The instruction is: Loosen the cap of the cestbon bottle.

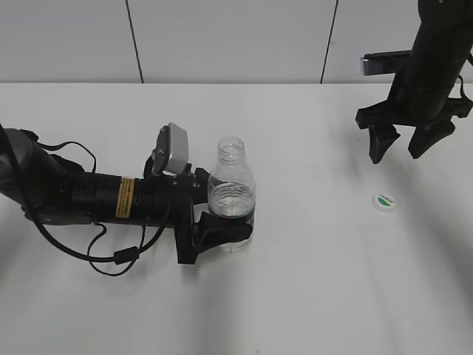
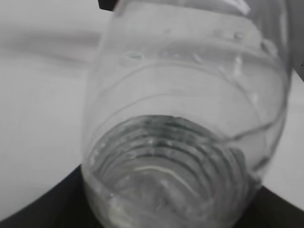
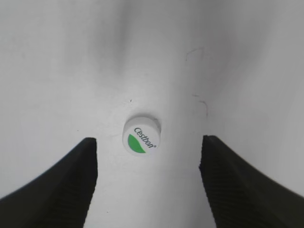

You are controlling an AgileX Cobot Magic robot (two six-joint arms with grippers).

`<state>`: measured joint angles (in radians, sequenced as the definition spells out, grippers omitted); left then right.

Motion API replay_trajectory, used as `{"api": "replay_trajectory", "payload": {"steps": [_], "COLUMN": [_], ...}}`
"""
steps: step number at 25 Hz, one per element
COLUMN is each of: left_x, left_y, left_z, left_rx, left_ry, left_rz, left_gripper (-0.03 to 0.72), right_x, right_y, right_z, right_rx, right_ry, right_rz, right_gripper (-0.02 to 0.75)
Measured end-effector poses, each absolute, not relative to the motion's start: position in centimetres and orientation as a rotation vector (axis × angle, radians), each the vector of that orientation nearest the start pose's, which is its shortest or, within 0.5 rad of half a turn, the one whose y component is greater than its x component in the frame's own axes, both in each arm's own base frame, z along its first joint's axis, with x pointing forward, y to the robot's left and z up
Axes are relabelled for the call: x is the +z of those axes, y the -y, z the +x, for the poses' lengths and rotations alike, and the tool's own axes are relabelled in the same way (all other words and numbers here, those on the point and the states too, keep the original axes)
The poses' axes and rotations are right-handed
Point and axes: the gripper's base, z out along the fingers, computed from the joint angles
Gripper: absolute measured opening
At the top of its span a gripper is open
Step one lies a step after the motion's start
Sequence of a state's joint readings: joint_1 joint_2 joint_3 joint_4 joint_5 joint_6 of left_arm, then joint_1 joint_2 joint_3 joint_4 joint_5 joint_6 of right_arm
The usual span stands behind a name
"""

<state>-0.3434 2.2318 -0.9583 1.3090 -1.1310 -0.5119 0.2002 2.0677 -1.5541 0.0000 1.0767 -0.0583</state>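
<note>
Ribbed clear cestbon bottle (image 1: 232, 194) uncapped, round white cap (image 1: 383, 200) on table (image 1: 310, 281)

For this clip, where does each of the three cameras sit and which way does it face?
Exterior view: in front, looking down at a slant over the table; both arms show, left gripper around the bottle, right gripper open above the cap.
Left wrist view: on the left arm, right up against the bottle; only dark gripper edges show.
Right wrist view: on the right arm, facing down at the cap between open fingers.
Shared: the exterior view shows the bottle with the left wrist view, the cap with the right.
</note>
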Motion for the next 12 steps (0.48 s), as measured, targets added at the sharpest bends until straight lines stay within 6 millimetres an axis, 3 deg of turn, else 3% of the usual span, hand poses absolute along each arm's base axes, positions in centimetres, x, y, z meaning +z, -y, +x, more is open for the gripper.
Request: {"api": "replay_trajectory", "payload": {"steps": [12], "left_x": [7.90], "left_y": [19.51], "left_z": [30.32], "left_rx": [-1.130], "left_ry": [-1.512], "left_rz": [1.282], "left_gripper": [0.501], "right_x": [17.91], "right_y": [-8.28], "right_z": [40.40], "right_rx": [0.021], "right_ry": [-3.048], "right_rz": [-0.397], "right_gripper": [0.521]}}
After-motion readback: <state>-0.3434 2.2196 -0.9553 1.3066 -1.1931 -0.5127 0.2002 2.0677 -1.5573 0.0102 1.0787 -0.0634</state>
